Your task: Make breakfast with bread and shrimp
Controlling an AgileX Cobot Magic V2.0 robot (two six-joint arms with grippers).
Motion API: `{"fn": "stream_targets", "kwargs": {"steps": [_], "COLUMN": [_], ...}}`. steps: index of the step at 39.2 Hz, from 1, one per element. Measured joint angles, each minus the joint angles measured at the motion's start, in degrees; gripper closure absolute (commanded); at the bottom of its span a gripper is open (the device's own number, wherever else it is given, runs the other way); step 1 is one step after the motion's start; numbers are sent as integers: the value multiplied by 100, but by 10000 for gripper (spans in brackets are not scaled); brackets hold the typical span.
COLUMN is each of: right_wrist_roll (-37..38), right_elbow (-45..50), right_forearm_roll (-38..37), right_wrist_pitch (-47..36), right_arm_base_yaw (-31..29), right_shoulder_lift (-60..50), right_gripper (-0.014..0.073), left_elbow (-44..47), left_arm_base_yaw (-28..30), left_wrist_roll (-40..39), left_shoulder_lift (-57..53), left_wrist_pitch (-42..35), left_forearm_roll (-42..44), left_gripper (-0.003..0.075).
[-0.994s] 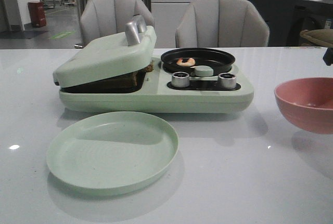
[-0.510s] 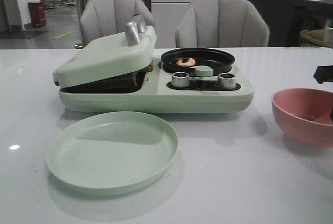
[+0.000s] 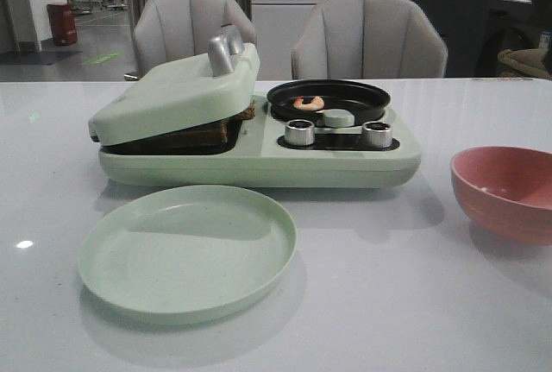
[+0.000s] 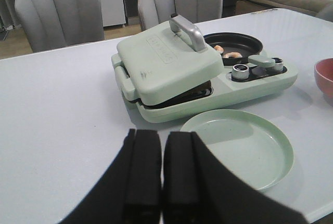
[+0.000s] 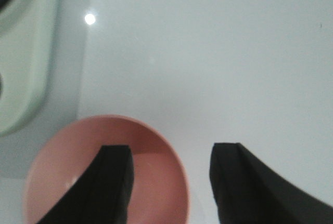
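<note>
The bread (image 3: 207,135) shows only as a dark brown edge under the half-lowered lid (image 3: 172,91) of the pale green breakfast maker; it also shows in the left wrist view (image 4: 200,90). The shrimp (image 3: 308,103) lies in the maker's round black pan (image 3: 366,96), and also shows in the left wrist view (image 4: 229,54). My left gripper (image 4: 162,133) is shut and empty, held above the table, short of the green plate. My right gripper (image 5: 171,148) is open and empty above the pink bowl's rim. Neither gripper shows in the front view.
An empty pale green plate (image 3: 185,251) sits in front of the maker. An empty pink bowl (image 3: 504,186) stands at the right, also in the right wrist view (image 5: 156,177). Two silver knobs (image 3: 299,133) sit on the maker's front. Two grey chairs stand behind the table.
The pink bowl has dropped slightly to rest on the table. The dark parts of my right arm at the right edge have left the front view.
</note>
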Motion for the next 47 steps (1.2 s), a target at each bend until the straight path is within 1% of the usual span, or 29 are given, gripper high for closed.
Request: {"fn": "stream_targets", "kwargs": {"steps": [8,12,17,20,29,33,42,47], "right_wrist_roll": [-83,-95,-104,-104,-104,-104,-104,-104], "right_elbow": [28,235,648,1033,2581,3181,4372,5040], "right_forearm_roll": [19,19,30,32,75,188,487,498], "right_wrist_pitch": [-56,-183,-496,-824,-2071,-2431,-2621,-2621], "right_arm_base_yaw": [680,965,1161,1247,1479,1505,1505,1505], "right_shoulder_lift": [-743,-1272,-1929,-2410,-4033,-4879,-6644,-7273], "right_gripper": [139,139,140,146,146,146,146,146], "left_elbow": [0,0,0,0,0,0,0,0], "left_arm_base_yaw": [0,0,0,0,0,0,0,0], "left_wrist_roll": [0,0,0,0,0,0,0,0], "left_shoulder_lift": [0,0,0,0,0,0,0,0], "left_wrist_pitch": [0,0,0,0,0,0,0,0], "left_forearm_roll": [0,0,0,0,0,0,0,0], "left_gripper": [606,606,606,606,606,606,606,606]}}
